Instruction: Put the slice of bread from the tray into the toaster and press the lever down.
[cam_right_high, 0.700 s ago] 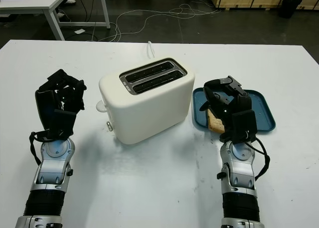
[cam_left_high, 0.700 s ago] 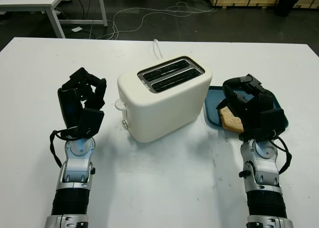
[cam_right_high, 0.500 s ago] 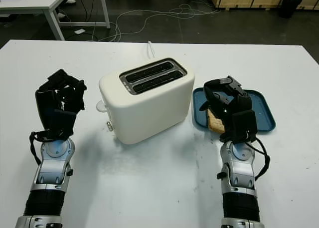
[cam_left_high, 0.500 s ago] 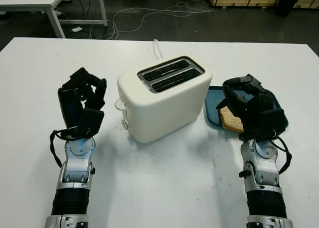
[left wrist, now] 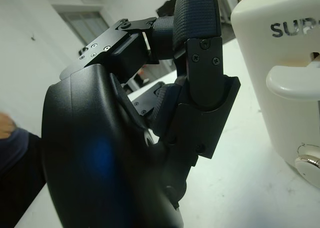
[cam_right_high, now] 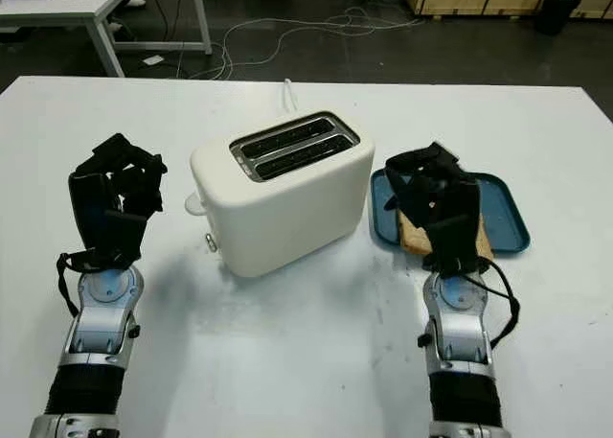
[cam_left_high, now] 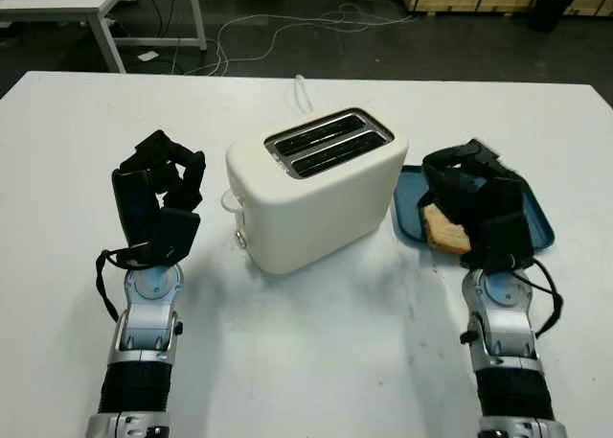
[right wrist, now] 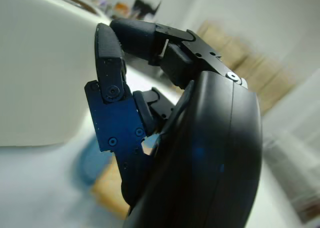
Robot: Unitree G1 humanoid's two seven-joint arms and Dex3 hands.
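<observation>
Black right hand (cam_left_high: 476, 203) hovers curled, empty, over bread (cam_left_high: 442, 229); left hand (cam_left_high: 158, 196) likewise curled.

**Bread on tray, toaster lever up**

The slice of bread (cam_left_high: 443, 229) is tan and lies flat at the near-left corner of the blue tray (cam_right_high: 504, 211), directly under the right hand (cam_right_high: 436, 208). The cream two-slot toaster (cam_right_high: 283, 191) stands just left of that hand, slots empty. Its lever (left wrist: 294, 82) is raised, facing the left hand (cam_left_high: 156, 198).
</observation>
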